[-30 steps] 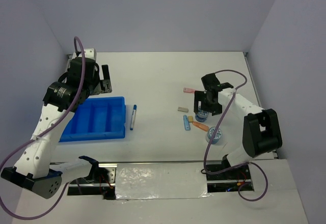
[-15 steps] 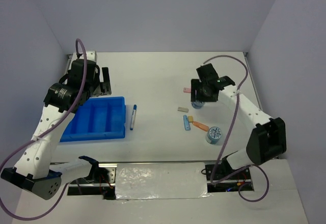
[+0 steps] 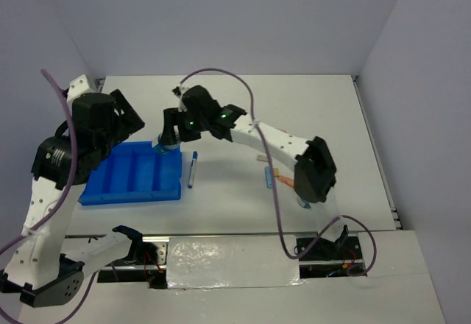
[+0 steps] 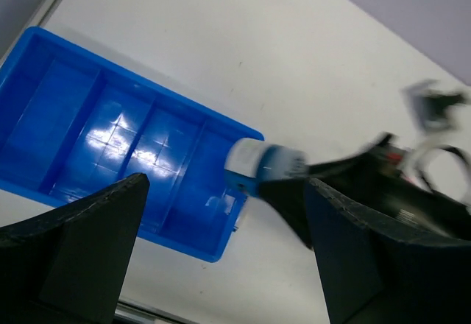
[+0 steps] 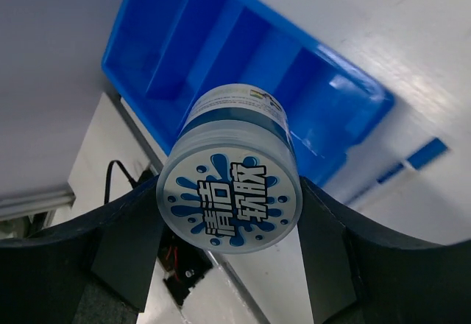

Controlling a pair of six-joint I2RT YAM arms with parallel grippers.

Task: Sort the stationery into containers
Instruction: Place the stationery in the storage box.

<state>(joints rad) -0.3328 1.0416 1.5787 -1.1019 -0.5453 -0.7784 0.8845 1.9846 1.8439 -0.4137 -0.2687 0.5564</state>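
Note:
My right gripper is shut on a round blue-and-white tub, which it holds in the air over the far right corner of the blue divided tray. The tray's compartments look empty. The left wrist view shows the tub at the tray's right end, with the right gripper blurred behind it. My left gripper is open and empty, raised above the tray's far left side. The white pen with the blue cap lies just right of the tray.
A tan block, a blue stick and an orange stick lie at the right, partly under my right arm. The arm's elbow covers the second tub. The right arm stretches across the middle of the table.
My right arm has swung from the pile at the right across the table to the tray, carrying the tub. My left arm has lifted and pulled back to the left.

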